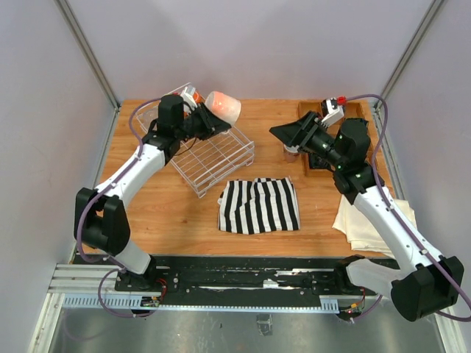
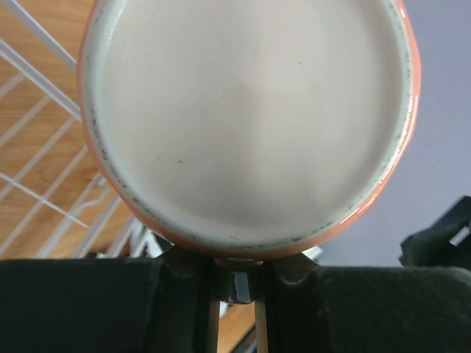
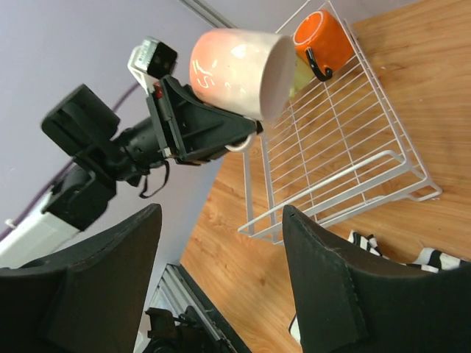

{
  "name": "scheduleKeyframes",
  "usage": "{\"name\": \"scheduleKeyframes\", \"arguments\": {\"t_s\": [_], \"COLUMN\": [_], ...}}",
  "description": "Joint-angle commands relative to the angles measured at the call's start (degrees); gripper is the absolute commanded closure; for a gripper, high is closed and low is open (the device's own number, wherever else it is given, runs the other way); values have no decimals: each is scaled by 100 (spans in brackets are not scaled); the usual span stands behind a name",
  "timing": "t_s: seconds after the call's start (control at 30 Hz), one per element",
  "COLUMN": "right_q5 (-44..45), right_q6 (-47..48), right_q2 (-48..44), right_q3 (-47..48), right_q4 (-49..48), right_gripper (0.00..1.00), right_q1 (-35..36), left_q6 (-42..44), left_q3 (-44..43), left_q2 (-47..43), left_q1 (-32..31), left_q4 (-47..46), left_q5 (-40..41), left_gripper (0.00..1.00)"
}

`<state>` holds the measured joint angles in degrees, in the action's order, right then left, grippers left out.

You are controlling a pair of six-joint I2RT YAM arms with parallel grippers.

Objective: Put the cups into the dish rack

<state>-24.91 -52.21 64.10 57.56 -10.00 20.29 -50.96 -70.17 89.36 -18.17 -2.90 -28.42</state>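
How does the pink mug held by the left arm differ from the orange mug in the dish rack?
The pink mug is pale, almost peach; the orange mug is a bright, saturated orange. The pink mug hangs in the air, clamped by the left gripper above the dish rack, while the orange mug already rests inside the rack at one corner. The pink mug's handle looks pale, the orange mug's dark. Both are round, handled mugs.

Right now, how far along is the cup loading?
Done: the orange mug and a yellow-green mug sit in the dish rack. In hand: the left end effector holds the pale pink mug in the air at the rack. Left: a dusty-pink mug by the open, empty right end effector; others not clearly visible.
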Motion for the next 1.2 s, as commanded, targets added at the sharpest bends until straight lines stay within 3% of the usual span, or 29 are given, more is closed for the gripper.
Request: {"name": "scheduleKeyframes", "arguments": {"t_s": [0.0, 0.13, 0.47, 0.93, 1.17], "right_q5": [45, -56, -343, -424, -434], "right_q6": [350, 440, 426, 518, 543], "right_q2": [-93, -112, -77, 59, 136], "right_q3": [5, 47, 9, 48, 89], "right_q4": [329, 440, 518, 552, 590], "right_gripper": [32, 32, 32, 31, 31], "right_q1": [-157, -284, -608, -663, -667], "left_q6": [1683, 2331, 2874, 2756, 2692], "left_q3": [-742, -1039, -966, -479, -547], "left_q2": [96, 303, 615, 1080, 1470], "left_q1": [-28, -26, -23, -28, -25], "left_q4": [1609, 2255, 2437, 2089, 2021], "left_q5": [1279, 2229, 3548, 4160, 4094], "left_gripper": [99, 100, 100, 100, 99]}}
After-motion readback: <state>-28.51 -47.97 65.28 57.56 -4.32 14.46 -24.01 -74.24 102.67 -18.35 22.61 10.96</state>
